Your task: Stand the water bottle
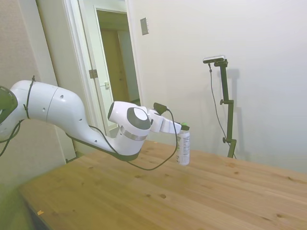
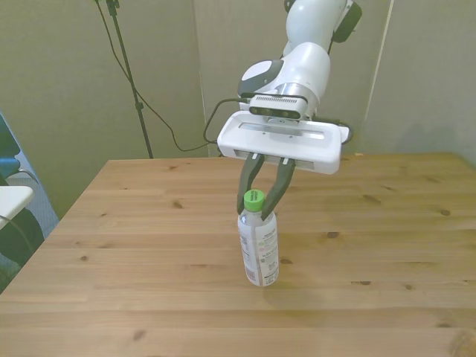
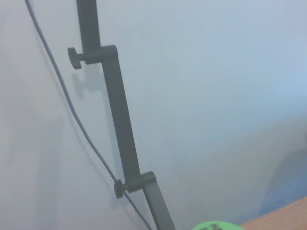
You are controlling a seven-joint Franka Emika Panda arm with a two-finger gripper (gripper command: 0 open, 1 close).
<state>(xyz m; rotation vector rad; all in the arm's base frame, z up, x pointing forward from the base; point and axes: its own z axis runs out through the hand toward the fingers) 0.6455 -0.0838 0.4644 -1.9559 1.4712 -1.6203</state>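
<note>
Gripper (image 2: pixel 262 199) pinches the water bottle (image 2: pixel 258 245) upright on the table (image 2: pixel 149 253).

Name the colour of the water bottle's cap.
Green; the water bottle cap shows best in the front view.

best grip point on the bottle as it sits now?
The neck, just under the green cap, where the gripper already pinches it, coming from the side. The bottle looks near upright and slim; the cap's wider rim should stop it slipping down.

The arm (image 1: pixel 72 120) reaches out low and nearly level, its end effector (image 2: pixel 265 202) clamped on something.
</note>
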